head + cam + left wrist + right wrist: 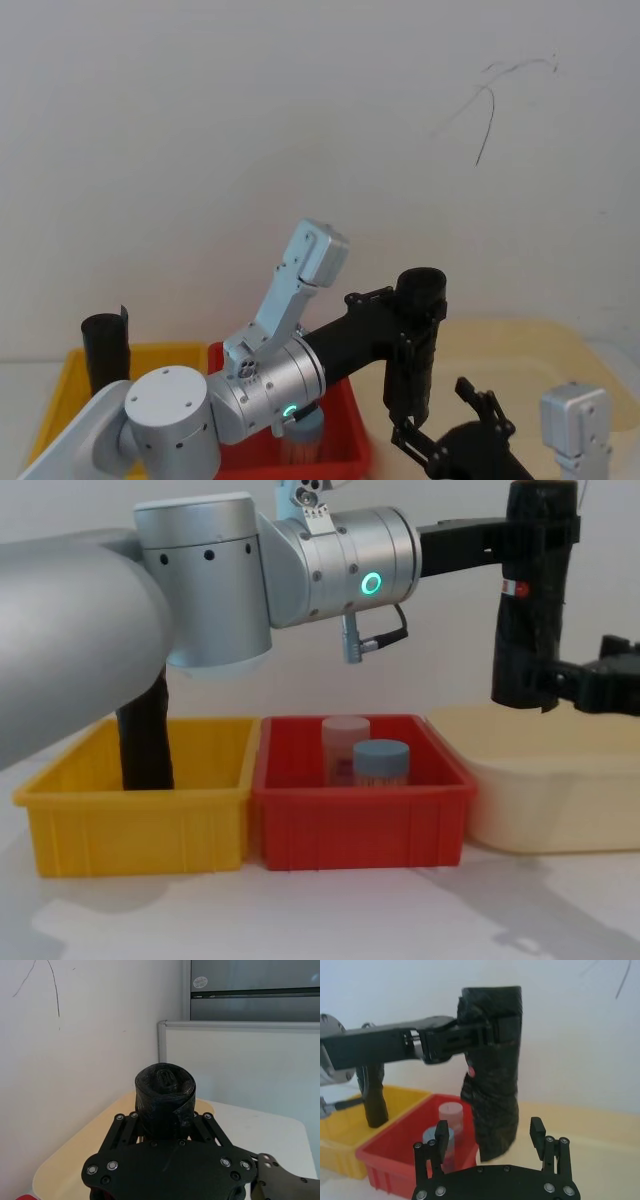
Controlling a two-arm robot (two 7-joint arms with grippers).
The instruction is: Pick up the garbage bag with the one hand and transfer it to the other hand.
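While the left hand (487, 1030) clamps one garbage bag (492, 1090) aloft, the right hand (489, 1131) gapes open at its base.

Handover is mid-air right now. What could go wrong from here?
1. The right gripper is open and sits level with the bottom end of the garbage bag. Such a low grip on a tall roll may let it tip once the left gripper releases.
2. If the left gripper lets go before the right one shuts, the roll could drop towards the red bin or cream bin below.
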